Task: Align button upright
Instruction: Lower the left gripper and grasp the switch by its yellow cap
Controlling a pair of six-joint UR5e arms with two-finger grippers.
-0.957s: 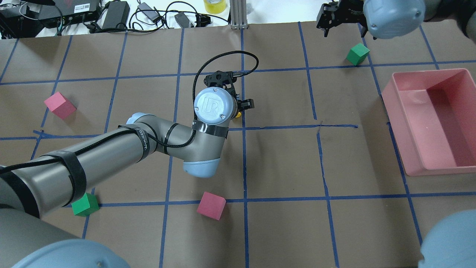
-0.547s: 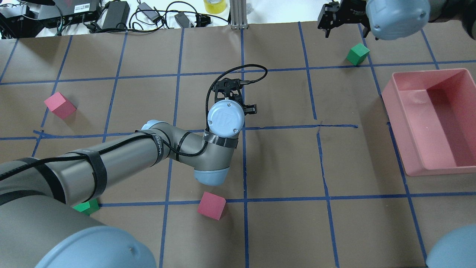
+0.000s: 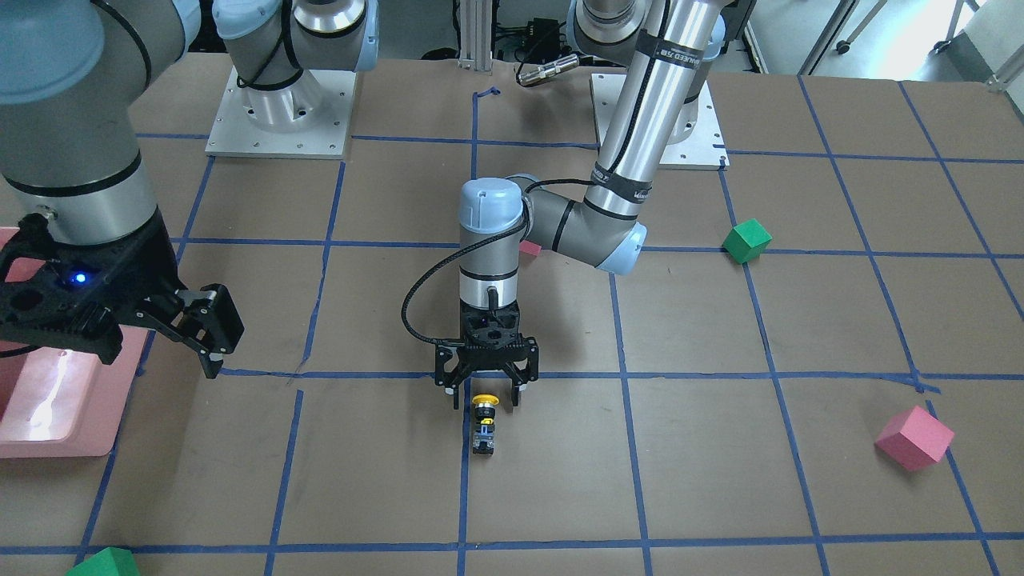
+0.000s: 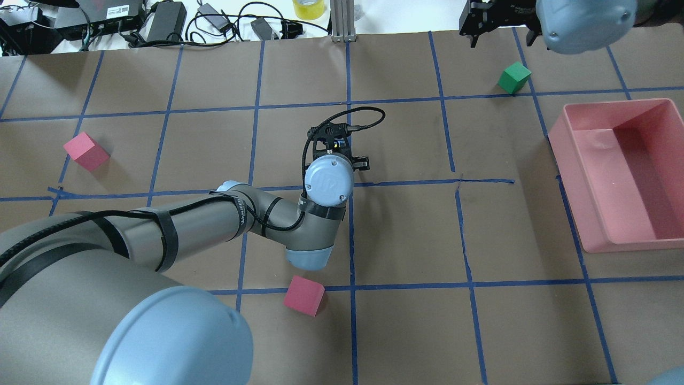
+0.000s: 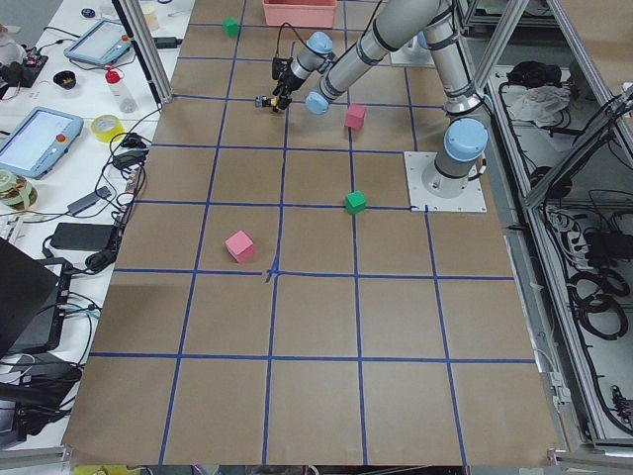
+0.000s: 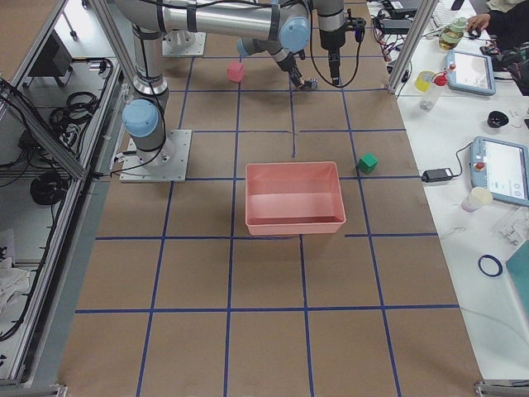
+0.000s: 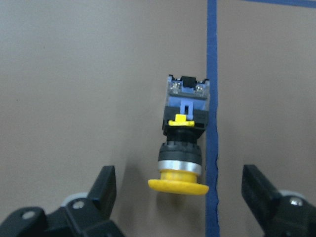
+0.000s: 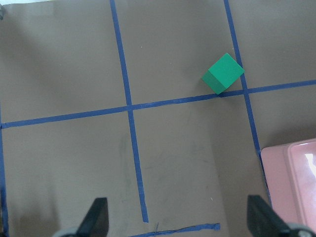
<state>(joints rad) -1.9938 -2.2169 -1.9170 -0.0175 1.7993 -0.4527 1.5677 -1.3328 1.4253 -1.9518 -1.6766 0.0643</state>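
Button [image 7: 185,143] lay on its side on the counter [image 3: 720,480], cap [image 7: 178,185] toward 6 o'clock in the left wrist view. Left gripper [image 3: 483,398] hung over it, jaws apart, empty; grasp and righting seemingly undone.

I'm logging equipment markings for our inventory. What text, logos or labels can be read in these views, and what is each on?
"UR": logo on the left arm's blue wrist cap.
White lettering on the left arm's black strap: too blurred to read.
White label on the far black box: too small to read.
The button: no readable marking.
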